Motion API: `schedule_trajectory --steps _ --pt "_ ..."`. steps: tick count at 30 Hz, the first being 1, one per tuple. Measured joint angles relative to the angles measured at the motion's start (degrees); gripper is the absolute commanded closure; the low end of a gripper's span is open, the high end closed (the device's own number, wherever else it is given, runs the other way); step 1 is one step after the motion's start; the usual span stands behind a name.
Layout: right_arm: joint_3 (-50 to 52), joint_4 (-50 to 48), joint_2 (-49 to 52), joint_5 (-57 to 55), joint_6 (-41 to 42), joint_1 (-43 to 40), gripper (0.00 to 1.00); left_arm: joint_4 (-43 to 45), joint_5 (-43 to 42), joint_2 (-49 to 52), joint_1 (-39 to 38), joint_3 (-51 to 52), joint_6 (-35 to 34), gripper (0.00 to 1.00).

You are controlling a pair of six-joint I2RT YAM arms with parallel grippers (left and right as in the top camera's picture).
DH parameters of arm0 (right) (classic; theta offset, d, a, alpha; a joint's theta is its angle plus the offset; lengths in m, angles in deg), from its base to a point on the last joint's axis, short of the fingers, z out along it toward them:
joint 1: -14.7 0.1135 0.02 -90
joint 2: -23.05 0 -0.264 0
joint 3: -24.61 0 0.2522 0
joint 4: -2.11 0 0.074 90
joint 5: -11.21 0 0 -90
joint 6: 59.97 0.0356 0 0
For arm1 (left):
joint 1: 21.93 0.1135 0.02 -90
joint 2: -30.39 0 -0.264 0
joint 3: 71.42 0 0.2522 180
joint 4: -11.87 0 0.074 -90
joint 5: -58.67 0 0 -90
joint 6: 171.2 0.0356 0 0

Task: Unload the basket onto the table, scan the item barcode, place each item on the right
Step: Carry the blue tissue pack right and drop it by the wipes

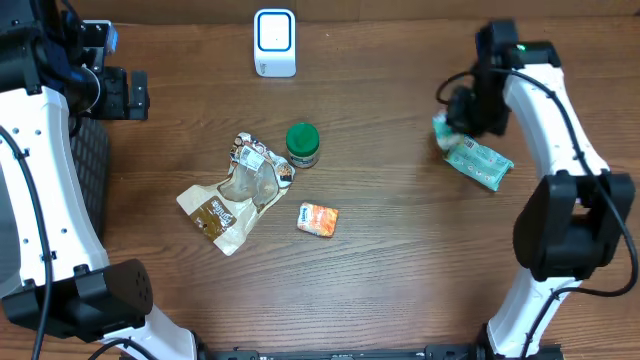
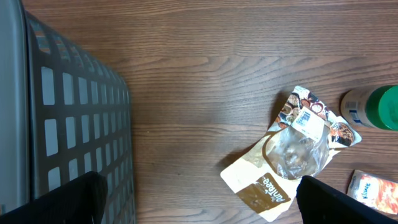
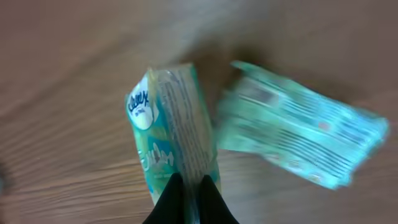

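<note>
Well, rt tool [image 3: 189, 190] pinches tissue pack [image 3: 169, 124] beside 2nd pack [image 3: 298, 143] (left tool [image 2: 199, 200] wide, by basket [image 2: 74, 124]).

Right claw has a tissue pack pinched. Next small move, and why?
Probably let go of it here. The right claw is shut on the Kleenex pack, and the second pack lies right beside it.
</note>
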Motion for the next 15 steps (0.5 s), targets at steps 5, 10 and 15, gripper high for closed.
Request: schedule_trajectory --steps 5,10,15 --pt "7.63 -1.22 0.11 0.07 0.11 -7.54 0.61 -0.04 0.0 0.0 0.0 0.0 0.0 0.0" --pt "6.95 3.52 0.15 1.9 -0.39 -10.25 0.61 -0.07 0.0 0.0 0.0 0.0 0.0 0.01" --pt "-3.8 9.38 -1.03 7.41 -5.27 -6.19 0.56 -0.04 0.0 0.0 0.0 0.0 0.0 0.0"
